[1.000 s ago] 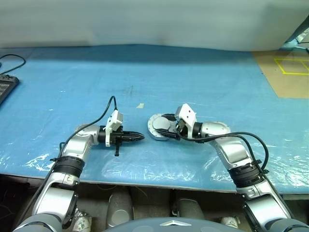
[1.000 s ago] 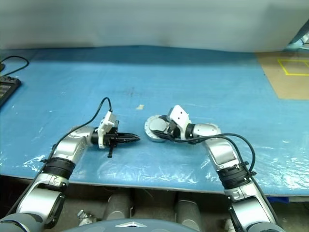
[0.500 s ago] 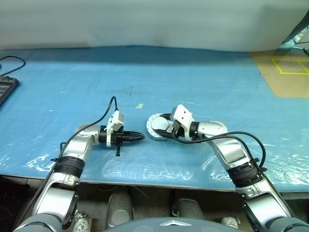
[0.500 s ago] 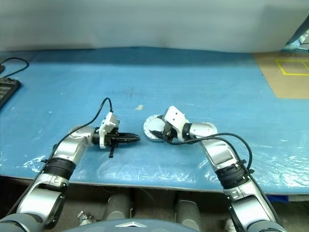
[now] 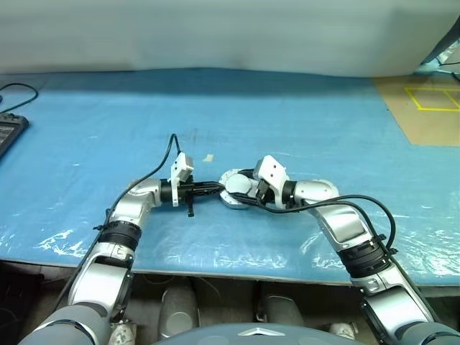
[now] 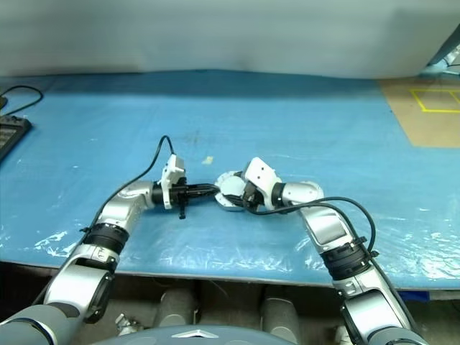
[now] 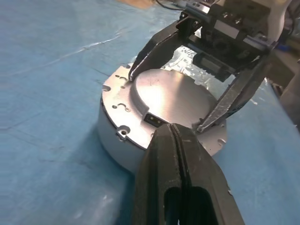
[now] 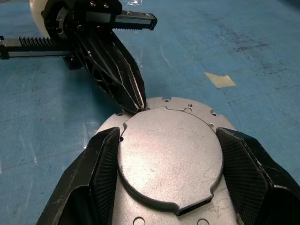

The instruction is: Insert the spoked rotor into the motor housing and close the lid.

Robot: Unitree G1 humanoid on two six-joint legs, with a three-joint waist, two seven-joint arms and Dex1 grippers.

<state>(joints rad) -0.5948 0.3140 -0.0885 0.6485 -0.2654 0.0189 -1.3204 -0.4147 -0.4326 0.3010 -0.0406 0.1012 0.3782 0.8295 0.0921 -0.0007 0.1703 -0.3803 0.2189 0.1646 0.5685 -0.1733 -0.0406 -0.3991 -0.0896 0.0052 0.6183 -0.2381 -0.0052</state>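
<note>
The motor housing (image 7: 110, 140) is a grey puck lying on the blue sheet at the table's middle (image 5: 231, 192). The lid (image 8: 171, 150) lies flat and closed on top, a silver plate with a raised round centre. My right gripper (image 8: 168, 136) reaches over it from the right, its fingers (image 7: 234, 93) set against both sides of that raised centre. My left gripper (image 7: 174, 133) comes in level from the left (image 5: 218, 187), shut and empty, its tips touching the lid's rim. The spoked rotor is hidden.
A small scrap of tape (image 5: 208, 157) lies just behind the housing. A keyboard (image 5: 8, 133) and cable sit at the far left edge. Brown board with yellow lines (image 5: 431, 108) borders the blue sheet at the back right. The table's front edge is close below the arms.
My left gripper, still shut, has moved right and forward across the sheet until its tips meet the housing. The right gripper has held its place on the lid.
</note>
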